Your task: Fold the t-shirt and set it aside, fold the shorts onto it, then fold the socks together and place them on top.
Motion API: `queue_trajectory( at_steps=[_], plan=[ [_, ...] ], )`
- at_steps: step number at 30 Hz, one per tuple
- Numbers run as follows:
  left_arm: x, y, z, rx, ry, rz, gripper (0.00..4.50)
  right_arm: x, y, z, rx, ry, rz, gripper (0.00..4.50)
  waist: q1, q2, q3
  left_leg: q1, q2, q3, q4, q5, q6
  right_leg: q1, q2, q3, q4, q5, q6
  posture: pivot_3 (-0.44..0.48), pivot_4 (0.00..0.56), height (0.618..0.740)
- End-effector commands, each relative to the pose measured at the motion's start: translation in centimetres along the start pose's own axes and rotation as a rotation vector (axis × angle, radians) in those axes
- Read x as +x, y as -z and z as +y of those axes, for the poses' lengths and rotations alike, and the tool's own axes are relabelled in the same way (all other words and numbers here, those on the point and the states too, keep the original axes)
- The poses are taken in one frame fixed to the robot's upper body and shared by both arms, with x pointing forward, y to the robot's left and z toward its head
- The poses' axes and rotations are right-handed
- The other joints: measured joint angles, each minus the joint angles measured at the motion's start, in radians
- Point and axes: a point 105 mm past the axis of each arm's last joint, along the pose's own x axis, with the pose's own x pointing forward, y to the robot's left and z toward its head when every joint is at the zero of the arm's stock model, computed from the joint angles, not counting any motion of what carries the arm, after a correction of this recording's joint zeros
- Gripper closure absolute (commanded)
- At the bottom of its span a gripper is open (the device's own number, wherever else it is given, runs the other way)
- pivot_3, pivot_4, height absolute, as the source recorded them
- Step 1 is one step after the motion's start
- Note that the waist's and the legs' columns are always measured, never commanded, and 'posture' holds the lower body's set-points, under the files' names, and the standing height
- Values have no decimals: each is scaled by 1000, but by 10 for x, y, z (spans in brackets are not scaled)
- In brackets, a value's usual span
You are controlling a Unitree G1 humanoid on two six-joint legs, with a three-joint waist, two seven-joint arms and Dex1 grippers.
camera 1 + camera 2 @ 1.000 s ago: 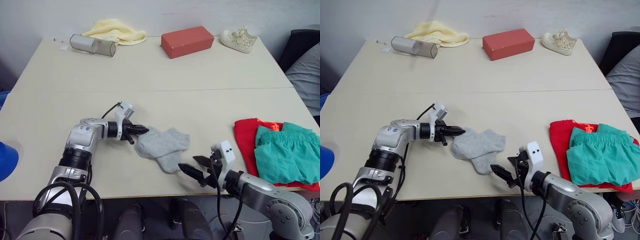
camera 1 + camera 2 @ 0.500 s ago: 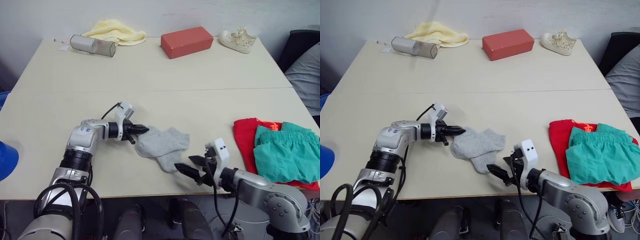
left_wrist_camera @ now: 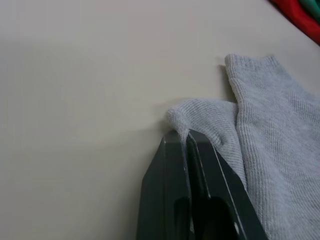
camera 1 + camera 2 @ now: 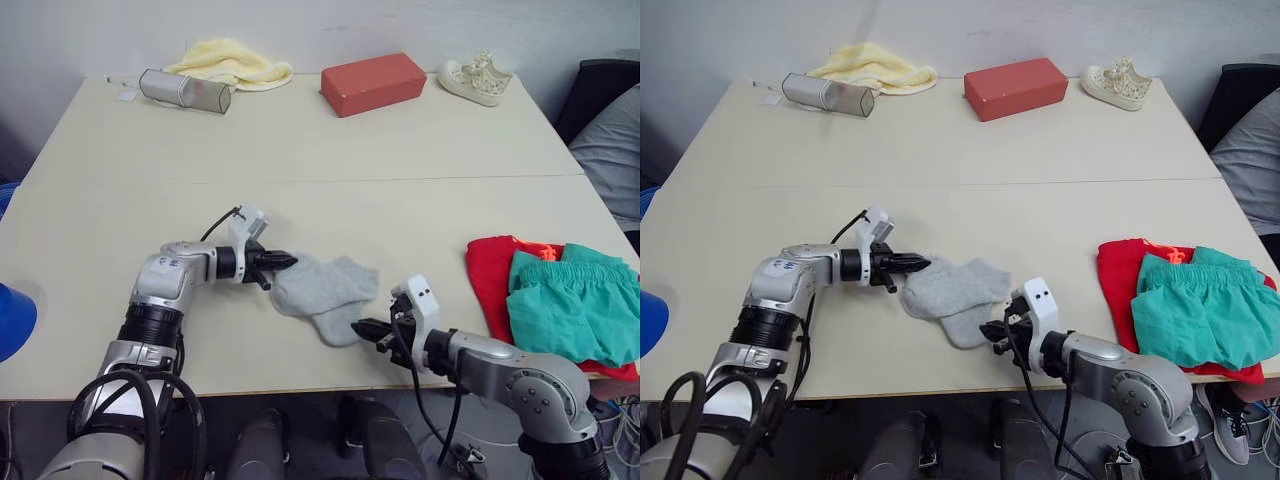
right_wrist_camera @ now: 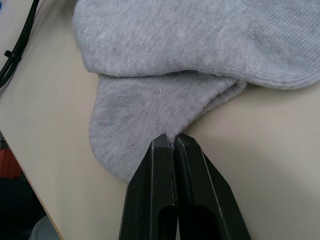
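Socks (image 4: 325, 290) mid-table between grippers; shorts (image 4: 572, 308) on t-shirt (image 4: 490, 272), right edge, apparently folded.

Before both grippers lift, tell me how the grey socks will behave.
The socks will probably sag between the two pinches: soft knit, already bunching at the left gripper. They look light and unlikely to slip, as the right gripper is shut on the lower sock's edge. The overlapped pair may slide apart.
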Motion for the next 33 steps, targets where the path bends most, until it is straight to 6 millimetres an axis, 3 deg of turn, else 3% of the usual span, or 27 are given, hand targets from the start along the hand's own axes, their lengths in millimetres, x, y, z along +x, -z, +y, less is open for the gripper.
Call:
queue_trajectory(
  at_steps=[1,7,12,16,24,25,28,33],
  plan=[
    [-3,-1,-8,4,2,-18,4500,-5,-9,-4,-42,-3,-6,4476,0,0,0,0,0,0,0,0,0,0,0,0,0,0,0,0,150,740],
    [-22,5,-23,6,-14,-35,4500,-23,-26,-32,-198,71,45,4476,1,0,0,-1,0,1,0,0,1,-1,-1,1,-1,0,0,0,150,740],
    [-44,15,-36,0,-31,-38,4500,-25,-48,-41,-267,44,69,4476,-1,1,1,-2,0,0,-1,1,-1,-3,0,0,0,0,0,0,150,740],
    [-55,24,-37,-21,-94,-54,4500,-22,-46,-50,-300,36,126,4476,4,1,1,-2,0,0,-1,1,-1,-3,0,0,0,0,-1,0,150,740],
    [-56,27,-47,-44,-68,-83,4500,-20,-42,-56,-234,20,114,4476,5,1,1,-3,-1,0,0,1,0,-3,-1,0,-1,1,0,0,150,740],
    [-56,28,-49,-46,-56,-80,4500,-21,-41,-55,-238,10,124,4291,4,1,1,-3,-1,0,0,1,0,-3,-1,0,-1,1,0,0,150,740],
    [-60,31,-49,-41,-63,-69,3791,-27,-48,-55,-258,3,89,3494,2,1,1,-3,-1,0,0,2,0,-3,-1,0,-1,1,-1,0,150,740],
    [-82,32,-44,-65,-76,-82,2215,-53,-60,-45,-279,-94,75,1826,4,1,1,-4,-1,0,-1,1,0,-4,-1,0,-1,2,-1,0,150,740]
  ],
)
